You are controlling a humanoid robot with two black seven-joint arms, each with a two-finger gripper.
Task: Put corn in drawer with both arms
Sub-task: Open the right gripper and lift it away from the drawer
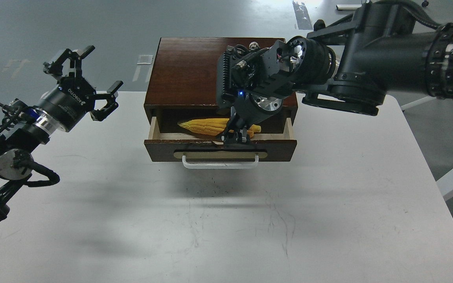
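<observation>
The yellow corn [205, 125] lies lengthwise inside the open drawer [159, 151] of the dark brown wooden box [187, 70], low on the pale wood floor. My right gripper [235, 138] reaches down into the drawer from the right. Its dark fingers stand a little apart over the corn's right part, just behind the drawer front, and the corn rests below them. My left gripper [104, 67] is open and empty. It hovers above the table's left side, well away from the box.
The white bar handle [220, 163] faces me on the drawer front. The white table [226, 220] spreads in front of the box. My bulky right arm [368, 67] hangs over the box's right half. Grey floor lies beyond the table edges.
</observation>
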